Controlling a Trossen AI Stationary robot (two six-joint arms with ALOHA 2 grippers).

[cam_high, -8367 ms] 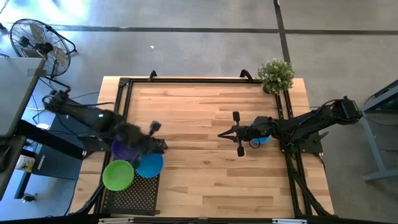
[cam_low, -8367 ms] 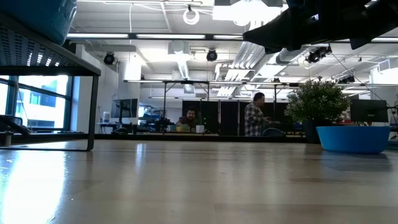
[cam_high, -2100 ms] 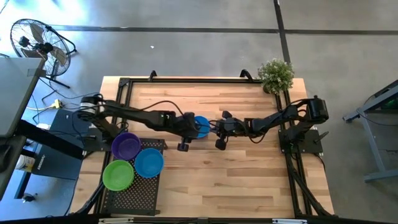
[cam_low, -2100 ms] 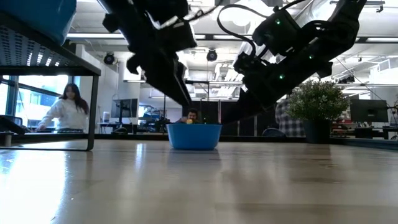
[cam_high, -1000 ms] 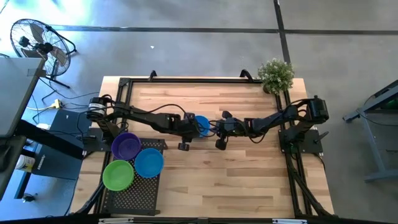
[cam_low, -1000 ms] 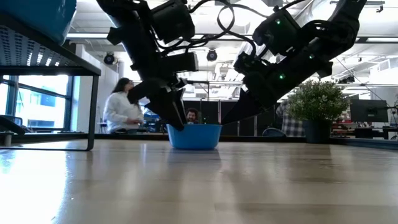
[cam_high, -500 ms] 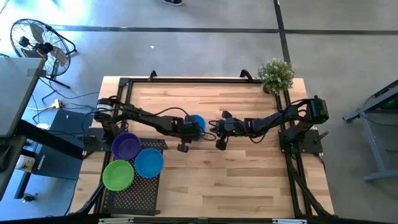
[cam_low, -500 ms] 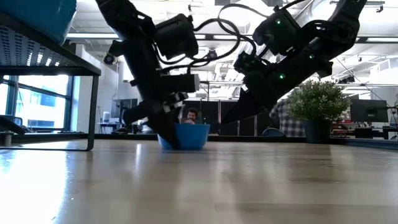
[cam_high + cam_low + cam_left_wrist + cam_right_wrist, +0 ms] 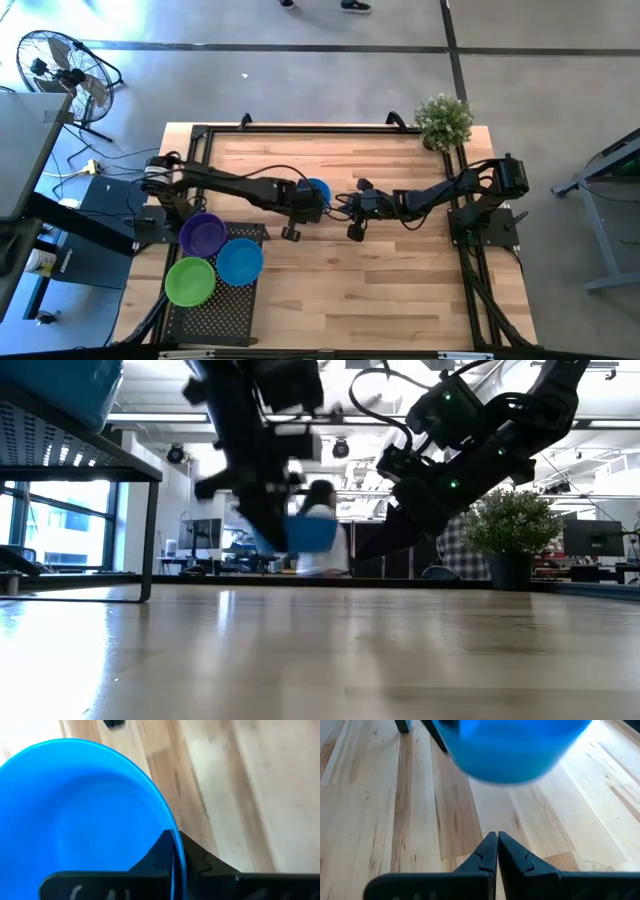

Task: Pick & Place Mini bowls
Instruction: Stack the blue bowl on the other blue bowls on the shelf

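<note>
A blue mini bowl (image 9: 319, 190) hangs in the air at mid-table, held by my left gripper (image 9: 303, 203); it also shows in the low view (image 9: 312, 532) and fills the left wrist view (image 9: 75, 815). My right gripper (image 9: 496, 842) is shut and empty, just right of the bowl (image 9: 510, 750), above the table (image 9: 353, 212). A purple bowl (image 9: 204, 234), a green bowl (image 9: 189, 280) and a second blue bowl (image 9: 240, 263) sit on a black mesh stand (image 9: 215, 315) at the table's near left. My left gripper pinches the blue bowl's rim (image 9: 173, 851), one finger inside the bowl and one outside against its wall. The fingers come at the rim from the table's left side. The bowl is lifted clear of the table and stays about upright (image 9: 312, 532).
A small potted plant (image 9: 443, 120) stands at the far right corner. A black frame (image 9: 300, 129) runs round the table's edges. Bare wood lies near and far of the grippers. A person (image 9: 322, 545) moves in the room behind the table.
My left gripper has taken the blue bowl by its rim, dragged it a little toward the table's left edge, and lifted it clear of the table. My right gripper has moved down and a little sideways.
</note>
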